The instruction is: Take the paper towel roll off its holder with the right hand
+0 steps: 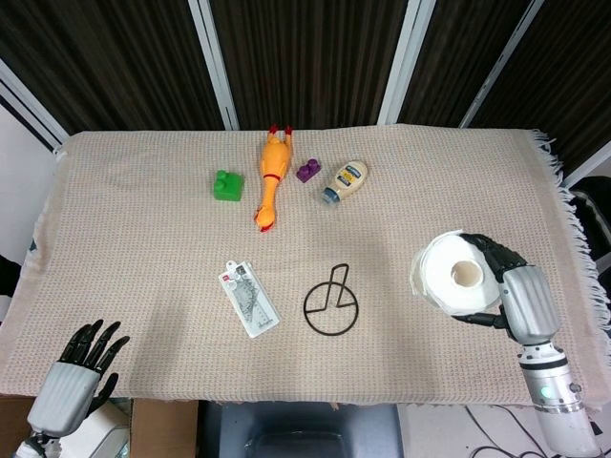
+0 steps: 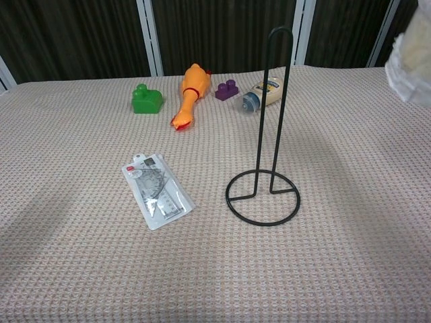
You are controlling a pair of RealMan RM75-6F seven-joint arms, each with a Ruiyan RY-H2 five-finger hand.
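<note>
My right hand (image 1: 511, 291) grips the white paper towel roll (image 1: 458, 279) in the air over the right side of the table, well clear of the holder. In the chest view only the roll's edge (image 2: 412, 64) shows at the right border. The black wire holder (image 2: 267, 141) stands bare and upright near the table's middle, its round base (image 1: 331, 310) seen from above in the head view. My left hand (image 1: 76, 377) is raised over the table's near left corner with fingers spread and nothing in it.
A packaged ruler set (image 1: 250, 299) lies left of the holder. At the back lie a green block (image 1: 227, 185), a rubber chicken (image 1: 271, 177), a purple block (image 1: 307, 171) and a small mayonnaise bottle (image 1: 345, 180). A woven cloth (image 1: 143, 248) covers the table.
</note>
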